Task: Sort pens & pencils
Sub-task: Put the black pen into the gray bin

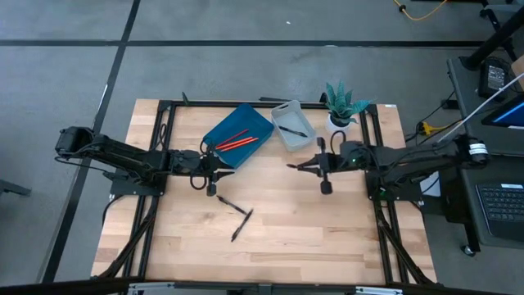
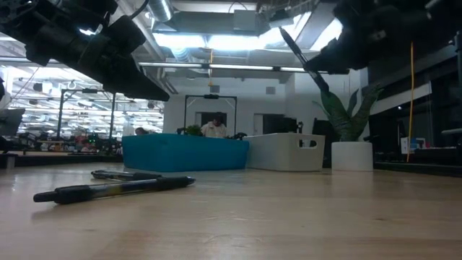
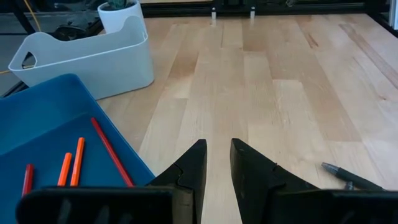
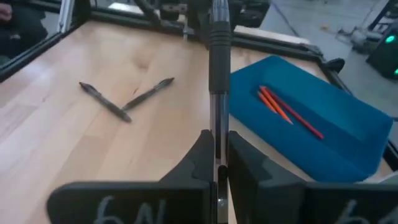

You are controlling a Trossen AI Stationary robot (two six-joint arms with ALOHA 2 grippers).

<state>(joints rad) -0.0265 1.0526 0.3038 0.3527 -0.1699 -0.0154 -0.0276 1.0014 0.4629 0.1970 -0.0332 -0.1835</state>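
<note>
Holding a black pen (image 4: pixel 214 74) pinched tight in my right gripper (image 4: pixel 216 163), I had it up off the table, white bin (image 1: pixel 292 127) at about 11 o'clock. Trick was releasing it only once over that bin. My left gripper (image 3: pixel 217 163) sat empty, fingers slightly apart. Two more pens (image 1: pixel 236 215) lay crossed mid-table; pencils (image 1: pixel 236 140) were in the blue tray (image 1: pixel 246 119).
</note>
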